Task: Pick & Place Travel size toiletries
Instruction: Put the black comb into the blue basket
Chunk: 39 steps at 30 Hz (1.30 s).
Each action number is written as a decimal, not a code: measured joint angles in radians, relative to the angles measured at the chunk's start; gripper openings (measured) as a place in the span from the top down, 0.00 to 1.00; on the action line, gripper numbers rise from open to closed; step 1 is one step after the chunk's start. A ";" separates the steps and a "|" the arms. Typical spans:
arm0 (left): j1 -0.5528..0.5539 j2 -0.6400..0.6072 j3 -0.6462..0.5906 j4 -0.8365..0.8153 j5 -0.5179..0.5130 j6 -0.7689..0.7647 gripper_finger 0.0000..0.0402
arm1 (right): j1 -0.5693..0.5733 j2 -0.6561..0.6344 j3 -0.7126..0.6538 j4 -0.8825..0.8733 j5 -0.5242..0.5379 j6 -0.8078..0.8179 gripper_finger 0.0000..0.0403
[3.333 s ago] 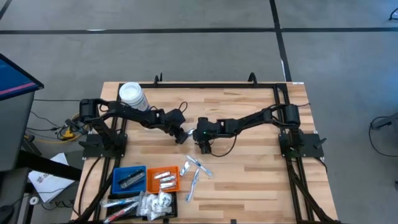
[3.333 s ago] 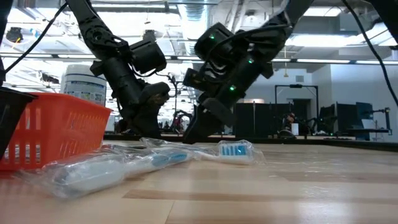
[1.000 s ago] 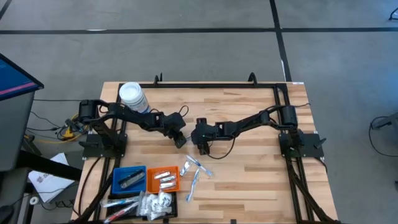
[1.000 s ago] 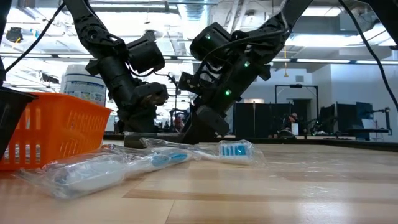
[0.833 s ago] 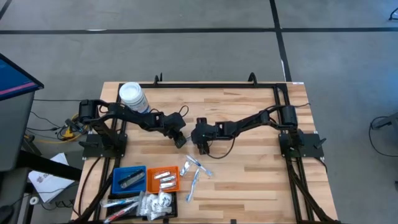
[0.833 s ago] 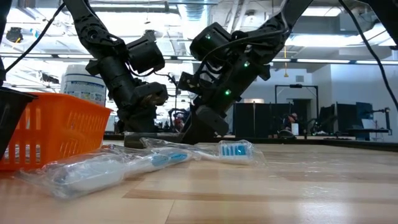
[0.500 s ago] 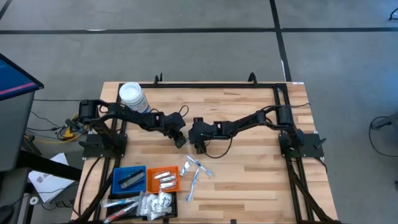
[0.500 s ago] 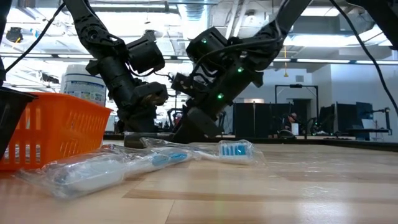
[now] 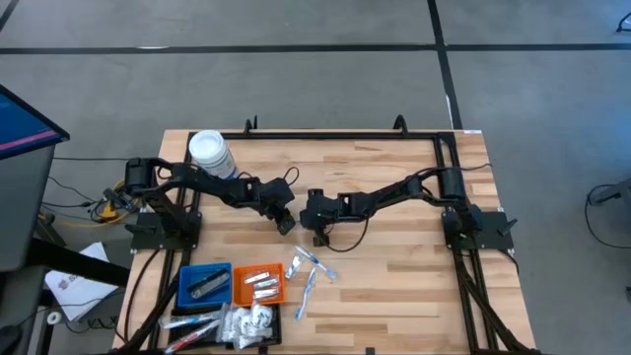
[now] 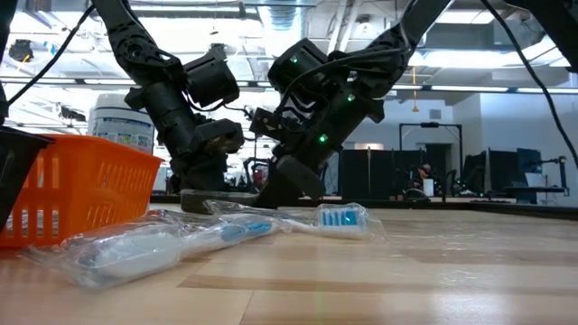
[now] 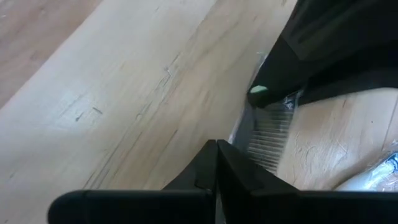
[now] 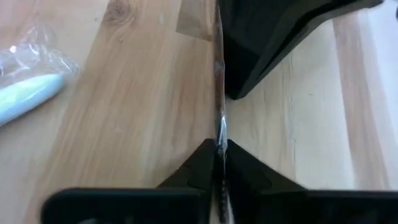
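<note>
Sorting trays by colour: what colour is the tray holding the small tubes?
Orange tray, clearest in the high view.

A white-lidded clear jar [image 9: 209, 151] stood at the wooden table's [image 9: 394, 266] far-left corner, with blue [image 9: 205, 284] and orange trays [image 9: 258, 283] near its front edge.

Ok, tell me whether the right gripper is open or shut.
Shut. In its wrist view the right gripper has both dark fingers pressed together on the thin edge of a clear wrapper that runs out ahead of them.
</note>
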 joint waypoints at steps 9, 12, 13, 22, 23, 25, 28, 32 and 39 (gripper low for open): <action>-0.008 -0.149 -0.006 -0.028 -0.008 0.063 1.00 | 0.007 -0.019 0.000 -0.067 0.002 0.060 0.98; -0.017 -0.271 -0.020 -0.028 -0.059 0.100 1.00 | 0.014 -0.043 -0.004 -0.106 0.005 0.066 0.99; -0.021 -0.313 -0.025 -0.018 -0.082 0.111 1.00 | 0.019 -0.051 -0.005 -0.114 0.005 0.069 0.99; -0.058 -0.737 -0.151 -0.008 -0.215 0.150 1.00 | 0.048 -0.195 -0.021 -0.049 0.006 0.113 1.00; -0.067 -0.768 -0.165 -0.003 -0.216 0.150 1.00 | 0.048 -0.219 -0.037 -0.002 0.002 0.126 1.00; -0.088 -0.842 -0.202 0.026 -0.216 0.150 1.00 | 0.045 -0.282 -0.090 0.091 -0.040 0.158 1.00; -0.130 -0.921 -0.267 0.148 -0.215 0.174 1.00 | 0.029 -0.362 -0.185 0.293 -0.152 0.221 1.00; -0.192 -0.967 -0.362 0.402 -0.206 0.262 1.00 | 0.032 -0.425 -0.277 0.582 -0.221 0.306 1.00; -0.250 -0.914 -0.408 0.644 -0.203 0.379 0.92 | 0.076 -0.460 -0.286 0.714 -0.233 0.303 1.00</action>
